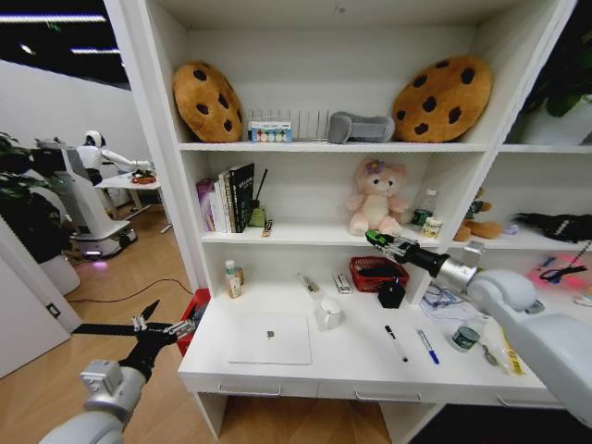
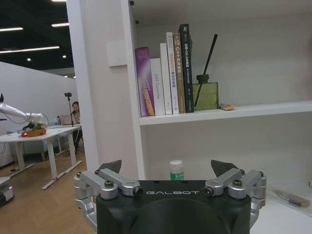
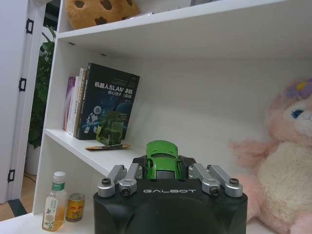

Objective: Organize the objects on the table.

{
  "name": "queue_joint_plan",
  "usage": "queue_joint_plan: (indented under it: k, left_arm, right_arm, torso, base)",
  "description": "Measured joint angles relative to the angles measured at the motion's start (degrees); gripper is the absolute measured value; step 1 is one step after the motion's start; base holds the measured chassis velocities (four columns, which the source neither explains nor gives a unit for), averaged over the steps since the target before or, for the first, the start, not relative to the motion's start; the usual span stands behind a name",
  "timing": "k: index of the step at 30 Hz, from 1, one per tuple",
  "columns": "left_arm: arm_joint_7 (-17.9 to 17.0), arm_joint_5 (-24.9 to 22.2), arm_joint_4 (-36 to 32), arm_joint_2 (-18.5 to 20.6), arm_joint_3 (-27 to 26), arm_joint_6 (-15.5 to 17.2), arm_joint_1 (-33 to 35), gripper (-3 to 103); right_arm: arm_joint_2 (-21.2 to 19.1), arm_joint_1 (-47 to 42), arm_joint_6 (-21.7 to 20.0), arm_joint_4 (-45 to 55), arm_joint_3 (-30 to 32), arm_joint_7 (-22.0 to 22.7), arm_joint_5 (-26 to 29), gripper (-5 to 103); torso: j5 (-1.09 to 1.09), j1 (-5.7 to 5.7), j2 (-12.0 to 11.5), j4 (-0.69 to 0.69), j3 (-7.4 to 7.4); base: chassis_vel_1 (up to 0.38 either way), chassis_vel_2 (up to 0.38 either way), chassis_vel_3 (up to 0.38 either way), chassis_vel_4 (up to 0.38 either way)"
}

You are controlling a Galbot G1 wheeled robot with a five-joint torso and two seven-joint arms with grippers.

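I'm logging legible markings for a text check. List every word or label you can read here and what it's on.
"GALBOT": on the left tool body.
"GALBOT": on the right tool body, which holds the car.
"SLAM", among Chinese characters: on the dark book cover.
Book spines: too small to read.
Bottle and can labels: blurred.

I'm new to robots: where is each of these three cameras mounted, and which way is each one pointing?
Head view: sits on the robot's head, looking forward and down at the table and shelves; both arms show, left gripper and right gripper.
Left wrist view: sits on the left wrist, facing the books; the open left gripper shows.
Right wrist view: sits on the right wrist, facing the shelves; the right gripper holds the green toy car.
Shared: both wrist views see the books.
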Motion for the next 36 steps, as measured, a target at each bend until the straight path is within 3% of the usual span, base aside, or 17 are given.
queue_joint_plan:
  k: [2, 3, 6, 7, 9, 12, 14, 23, 36]
  left_arm:
    - [0.01, 0.01, 0.0, 0.0, 0.01, 0.0, 0.0, 100]
    - [0.01, 0.01, 0.0, 0.0, 0.01, 0.0, 0.0, 100]
    - [0.0, 0.0, 0.01, 0.0, 0.0, 0.0, 0.0, 100]
    - [0.0, 0.0, 0.01, 0.0, 0.0, 0.0, 0.0, 100]
    - [-0.01, 0.01, 0.0, 0.0, 0.0, -0.01, 0.0, 100]
    - [-0.01, 0.01, 0.01, 0.0, 0.0, -0.01, 0.0, 100]
    - [-0.01, 0.01, 0.01, 0.0, 0.0, -0.01, 0.0, 100]
    - [0.0, 0.01, 0.0, 0.0, 0.0, -0.01, 0.0, 100]
    - [0.0, 0.01, 0.0, 0.0, 0.0, -0.01, 0.0, 100]
  right_arm:
    - [2.93, 10.81, -0.46, -7.04, -10.13, -1.27, -0.12, 36]
    - [2.93, 10.81, -0.46, -7.04, -10.13, -1.27, -0.12, 36]
    - [9.55, 23.94, -0.83, -15.12, -20.48, -2.13, -1.54, 36]
    - [9.55, 23.94, -0.83, -15.12, -20.48, -2.13, -1.54, 36]
    - [15.71, 29.95, -0.64, -21.79, -25.62, -2.39, -3.99, 36]
    - [17.56, 31.61, -0.54, -23.95, -26.91, -2.4, -4.8, 36]
    - [22.09, 35.81, -0.5, -30.74, -30.61, -2.82, -6.47, 36]
    - [29.45, 40.71, -0.42, -42.29, -35.36, -4.64, -8.75, 36]
    - [31.02, 37.76, -0.9, -43.87, -35.32, -4.69, -9.1, 36]
  torso:
    - [0.07, 0.0, 0.0, -0.02, 0.0]
    - [0.07, 0.0, 0.0, -0.02, 0.0]
    - [-0.02, 0.01, 0.0, 0.01, 0.0]
    - [-0.02, 0.01, 0.0, 0.01, 0.0]
    - [0.05, 0.01, -0.01, 0.03, 0.01]
    - [0.05, 0.02, -0.01, 0.04, 0.02]
    - [0.0, 0.01, -0.01, 0.03, 0.0]
    - [0.03, 0.0, -0.01, 0.01, 0.0]
    - [0.02, -0.01, 0.01, -0.01, -0.02]
  base:
    - [0.0, 0.0, 0.0, 0.0]
    - [0.0, 0.0, 0.0, 0.0]
    - [0.0, 0.0, 0.0, 0.0]
    - [0.0, 0.0, 0.0, 0.0]
    - [0.0, 0.0, 0.0, 0.0]
    - [0.0, 0.0, 0.0, 0.0]
    - [0.0, 0.0, 0.0, 0.0]
    - [0.0, 0.0, 0.0, 0.0]
    - [0.0, 0.0, 0.0, 0.0]
